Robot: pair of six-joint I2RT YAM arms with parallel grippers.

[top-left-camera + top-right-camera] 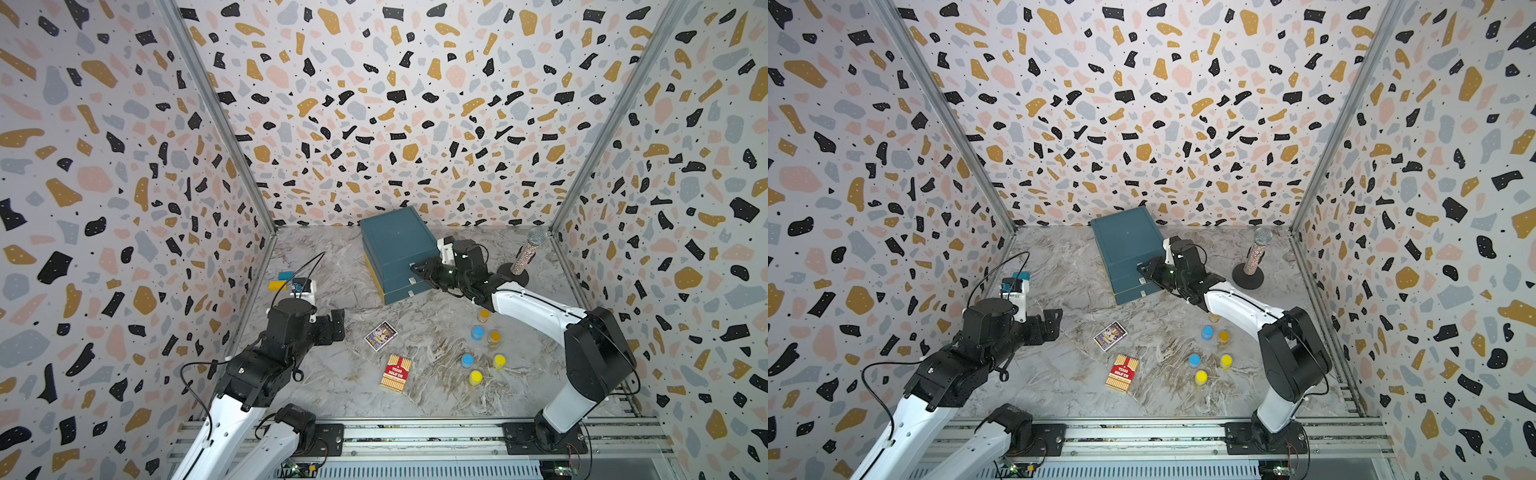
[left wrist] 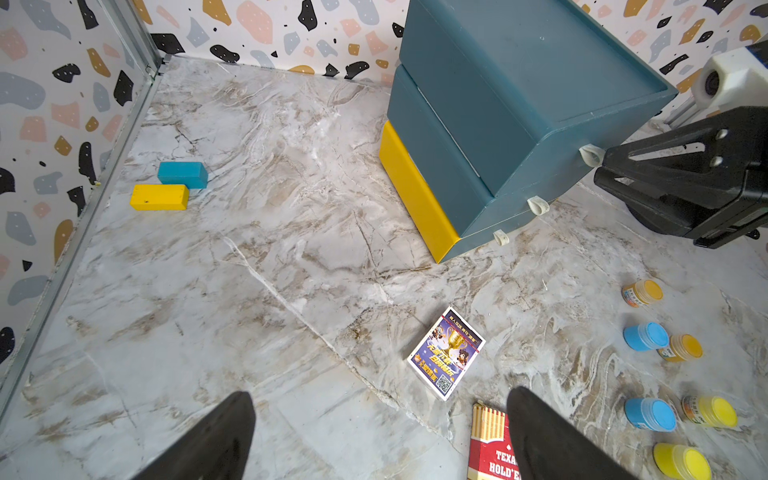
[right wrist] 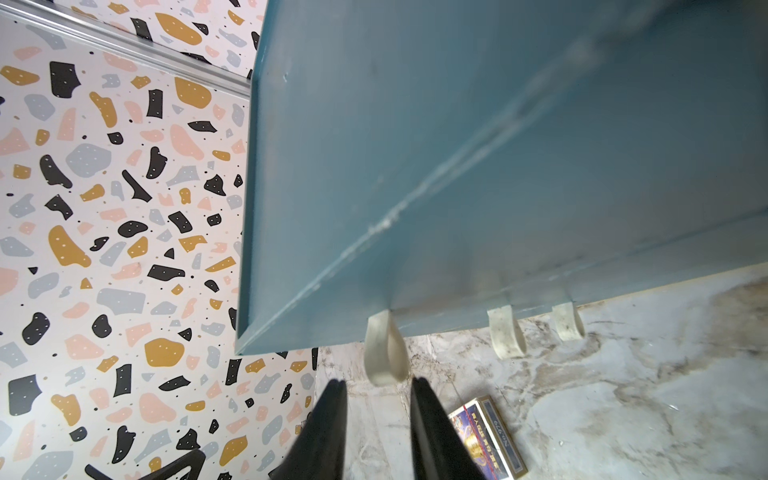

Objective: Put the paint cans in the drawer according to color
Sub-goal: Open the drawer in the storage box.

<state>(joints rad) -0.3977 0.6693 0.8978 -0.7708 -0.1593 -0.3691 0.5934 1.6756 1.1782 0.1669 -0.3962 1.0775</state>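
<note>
The teal drawer stands at the back of the table with all three drawers pushed in. My right gripper is at its front, jaws a little apart, fingertips level with the end of the top white pull tab and not pinching it. Several paint cans stand at the front right: two orange, two blue and two yellow. My left gripper hovers wide open and empty over the table's left half.
A purple card box and a red card box lie mid-table, left of the cans. A toy microphone stands on its stand at the back right. A blue block and a yellow block lie by the left wall.
</note>
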